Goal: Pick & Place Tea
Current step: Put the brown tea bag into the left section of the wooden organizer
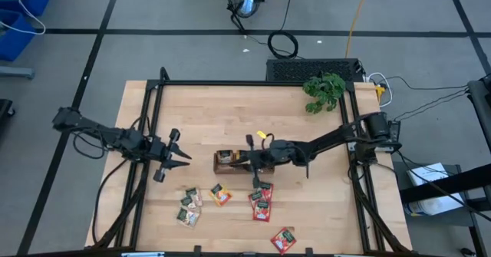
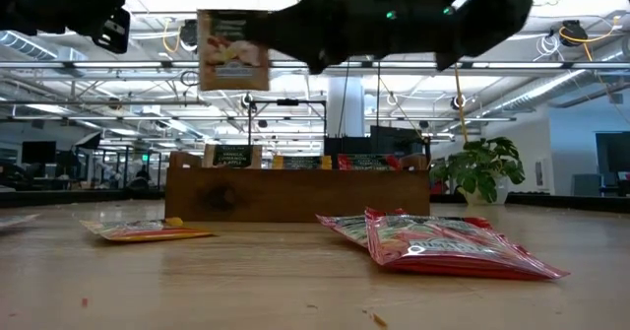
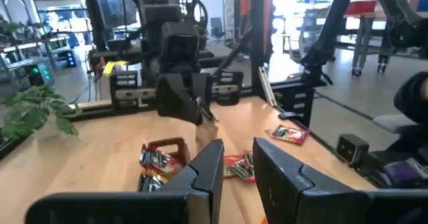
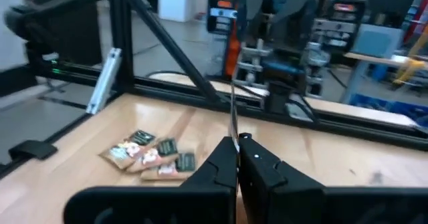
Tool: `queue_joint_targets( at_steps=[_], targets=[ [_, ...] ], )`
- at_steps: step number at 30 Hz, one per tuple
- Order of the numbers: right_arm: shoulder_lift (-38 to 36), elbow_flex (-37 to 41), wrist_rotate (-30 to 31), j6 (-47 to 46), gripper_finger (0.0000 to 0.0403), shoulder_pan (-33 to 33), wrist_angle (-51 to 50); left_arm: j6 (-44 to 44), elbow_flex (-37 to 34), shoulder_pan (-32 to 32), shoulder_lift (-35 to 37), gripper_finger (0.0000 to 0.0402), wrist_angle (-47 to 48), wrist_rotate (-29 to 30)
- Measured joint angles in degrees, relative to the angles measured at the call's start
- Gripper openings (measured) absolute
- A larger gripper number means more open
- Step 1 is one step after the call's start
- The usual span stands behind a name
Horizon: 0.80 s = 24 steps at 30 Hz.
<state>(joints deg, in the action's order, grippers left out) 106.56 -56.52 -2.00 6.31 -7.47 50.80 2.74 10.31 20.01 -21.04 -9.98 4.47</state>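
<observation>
The right gripper (image 1: pixel 251 163) clenches a flat square tea sachet (image 2: pixel 233 50) edge-up, just above the long brown wooden tray (image 1: pixel 227 160).

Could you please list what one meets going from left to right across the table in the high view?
Left tool → cluster of tea sachets → orange sachet → wooden tray → red sachet → plant.

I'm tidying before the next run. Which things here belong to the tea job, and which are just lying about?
Part of the job:
- tea sachets loose on the table
- one sachet pinched in the right tool, above the tray
- brown tray already holding sachets
- left tool, waiting empty at the table's left

Just lying about:
- leafy plant at the far corner
- coiled cable on the floor
</observation>
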Motion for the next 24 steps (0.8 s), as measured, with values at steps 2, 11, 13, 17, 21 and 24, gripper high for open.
queue_joint_targets(
  at_steps=[2, 11, 13, 17, 21, 24],
  targets=[
    [2.35, -1.66, -3.46, -0.65, 0.0, 1.16, 2.04, -0.06, 0.02, 0.56, -0.29, 0.0088, 1.57, 0.01],
    [7.3, -2.98, 0.3, -6.02, 0.0, 4.24, 6.1, -0.01, -0.76, 4.42, -2.05, 0.0088, 6.25, 0.09],
    [7.23, -2.98, 1.94, -7.66, 0.0, 4.27, 6.06, 0.62, -0.96, 5.1, -2.23, 0.0088, 6.08, 0.5],
    [7.21, -2.98, 2.41, -8.66, 0.0, 3.95, 5.81, 1.26, -0.96, 5.95, -2.23, 0.0088, 5.04, 1.71],
    [8.88, -3.04, 5.17, -8.88, 0.0, 2.82, 6.24, 1.42, -0.96, 6.07, -2.22, 0.0088, 3.31, 1.83],
    [12.06, -2.96, 5.2, -10.51, 0.0, 2.28, 8.26, 1.37, -0.96, 6.06, -2.21, 0.0088, 2.77, 1.83]
  ],
)
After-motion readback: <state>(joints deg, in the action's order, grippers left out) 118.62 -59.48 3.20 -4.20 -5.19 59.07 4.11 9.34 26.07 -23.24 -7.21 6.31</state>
